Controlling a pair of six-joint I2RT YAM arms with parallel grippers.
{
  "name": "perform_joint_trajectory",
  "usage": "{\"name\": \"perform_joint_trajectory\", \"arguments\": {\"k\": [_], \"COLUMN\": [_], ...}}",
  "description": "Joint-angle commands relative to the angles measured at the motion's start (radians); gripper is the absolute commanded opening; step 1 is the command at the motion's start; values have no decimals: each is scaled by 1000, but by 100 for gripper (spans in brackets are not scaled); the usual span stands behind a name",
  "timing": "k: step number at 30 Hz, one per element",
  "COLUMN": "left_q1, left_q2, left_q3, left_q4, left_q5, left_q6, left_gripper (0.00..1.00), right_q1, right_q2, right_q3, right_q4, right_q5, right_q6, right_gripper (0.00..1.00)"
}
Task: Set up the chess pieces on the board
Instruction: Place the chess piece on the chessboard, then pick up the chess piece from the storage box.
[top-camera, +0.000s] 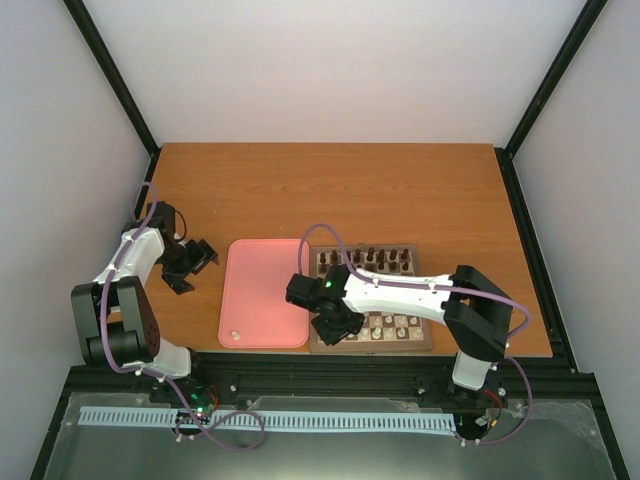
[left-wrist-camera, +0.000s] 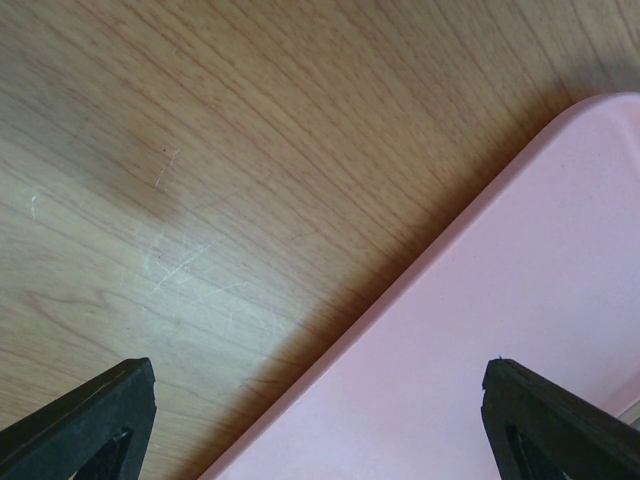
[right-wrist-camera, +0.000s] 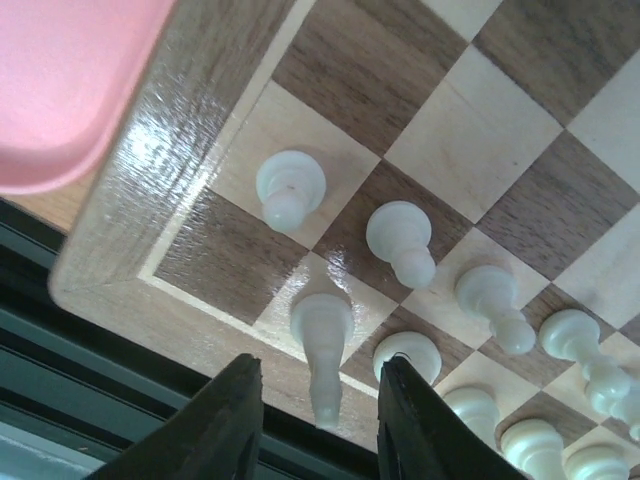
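The board (top-camera: 421, 346) lies near the front edge, with dark pieces (top-camera: 370, 258) along its far rows and white chess pieces (top-camera: 397, 328) along its near rows. My right gripper (top-camera: 336, 328) hovers over the board's near left corner (right-wrist-camera: 180, 150). In the right wrist view its jaws (right-wrist-camera: 320, 410) stand apart either side of a tall white piece (right-wrist-camera: 322, 330) on a cream square, with a gap on both sides. White pawns (right-wrist-camera: 290, 185) (right-wrist-camera: 400, 235) stand behind it. My left gripper (top-camera: 200, 258) is open and empty over the table beside the pink tray's left edge.
The pink tray (top-camera: 265, 290) lies just left of the board, clear of its corner in the right wrist view (right-wrist-camera: 70, 80), with one small white object (top-camera: 234, 335) near its front left corner. It also shows in the left wrist view (left-wrist-camera: 500, 300). The table's black front rail runs just below the board.
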Motion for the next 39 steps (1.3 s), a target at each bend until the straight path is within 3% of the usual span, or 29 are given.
{"name": "perform_joint_trajectory", "arguments": {"k": [1, 11, 25, 39], "left_q1": [-7, -8, -8, -8], "left_q2": [-10, -11, -16, -19], "left_q3": [10, 8, 23, 24], "left_q4": [11, 15, 0, 5], "left_q5": [4, 3, -3, 1], "left_q6": [-8, -10, -9, -10], "left_gripper": [100, 100, 100, 100], "right_q1": [-6, 10, 58, 81], "right_q2": [-62, 29, 489, 637], "right_q3": [64, 368, 819, 923], "right_q4": [-13, -55, 69, 68], "right_q5": [12, 3, -206, -342], "right_q6": [-16, -119, -320, -371], "right_gripper": [34, 45, 46, 47]}}
